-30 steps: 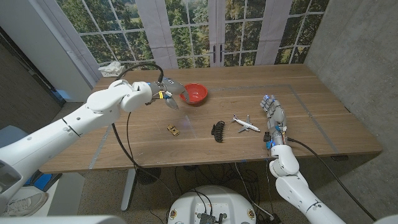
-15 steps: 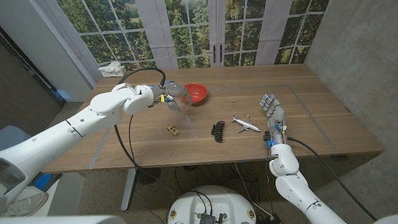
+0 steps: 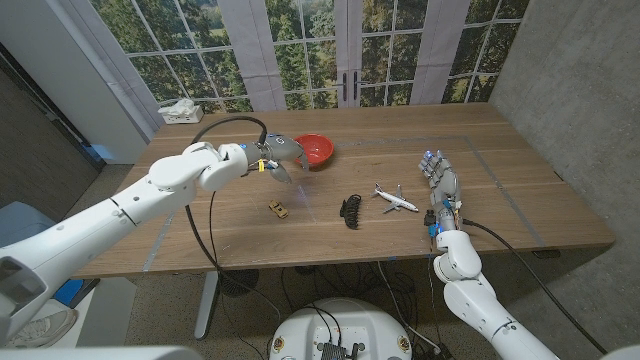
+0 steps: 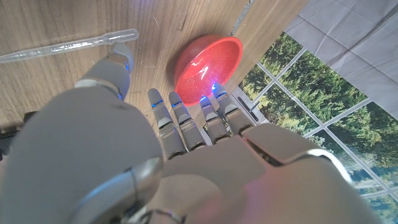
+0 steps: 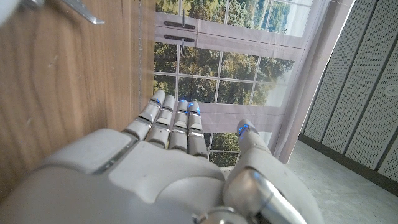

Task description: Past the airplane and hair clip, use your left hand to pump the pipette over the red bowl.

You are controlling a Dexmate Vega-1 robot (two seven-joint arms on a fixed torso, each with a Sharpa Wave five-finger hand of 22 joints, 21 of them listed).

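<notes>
Pipette (image 4: 68, 45) lies on the table near the left hand (image 3: 275, 155), just short of the red bowl (image 3: 314, 149), its tip slanting away from the bowl. Squeezed now, it would drip on wood; a weak pinch could drop it.

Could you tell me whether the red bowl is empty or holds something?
Empty: in the left wrist view the red bowl's glossy inside shows only reflections.

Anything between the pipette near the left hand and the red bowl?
Nothing visible. The left hand hovers open near the pipette right beside the red bowl, with only bare table between. The toy car, hair clip and airplane lie nearer the robot.
</notes>
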